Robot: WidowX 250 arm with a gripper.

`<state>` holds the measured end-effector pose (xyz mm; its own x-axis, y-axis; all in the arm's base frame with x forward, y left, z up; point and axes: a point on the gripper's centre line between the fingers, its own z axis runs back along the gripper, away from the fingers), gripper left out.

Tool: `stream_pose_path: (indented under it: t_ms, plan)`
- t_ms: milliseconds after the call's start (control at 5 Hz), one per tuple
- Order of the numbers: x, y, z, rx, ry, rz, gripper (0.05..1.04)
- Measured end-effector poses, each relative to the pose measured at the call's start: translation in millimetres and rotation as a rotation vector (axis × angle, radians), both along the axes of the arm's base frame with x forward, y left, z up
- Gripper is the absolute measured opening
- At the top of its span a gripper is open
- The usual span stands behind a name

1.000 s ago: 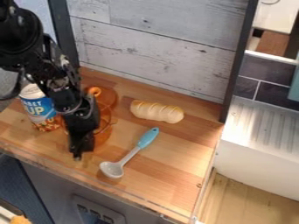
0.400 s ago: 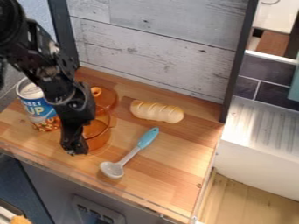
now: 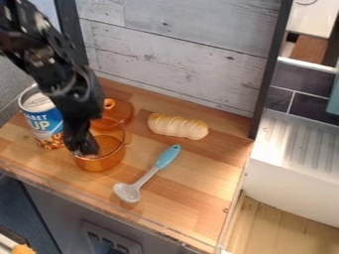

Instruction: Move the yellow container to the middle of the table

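Yellow container (image 3: 104,162), amber and see-through, smooth and glossy, stands upright on the left part of the wooden counter (image 3: 192,173); its wall is round, its mouth faces up, and a small handle juts from the right of the rim; being round, it has no clear long axis lying flat, only an upright one through its mouth. Black gripper (image 3: 86,149) hangs over the left side of that mouth, its tip low by the rim; how far the claw is open, and whether it has hold of the container, I cannot tell. Behind the container lies an amber lid (image 3: 122,113) with a rounded knob; to its left stands a ridged-top metal can (image 3: 43,119) in a printed wrapper; to its right, a spoon (image 3: 127,192) with a grey bowl and blue handle lies slantwise, and farther back rests a scored, rounded loaf (image 3: 177,126).
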<state>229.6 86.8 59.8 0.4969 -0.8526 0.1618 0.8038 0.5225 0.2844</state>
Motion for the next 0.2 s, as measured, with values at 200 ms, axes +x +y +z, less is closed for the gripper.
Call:
stream_pose_path:
  t_ms: [200]
  plan:
    - [-0.4,-0.3,-0.1,0.0,0.003,-0.005,1.001]
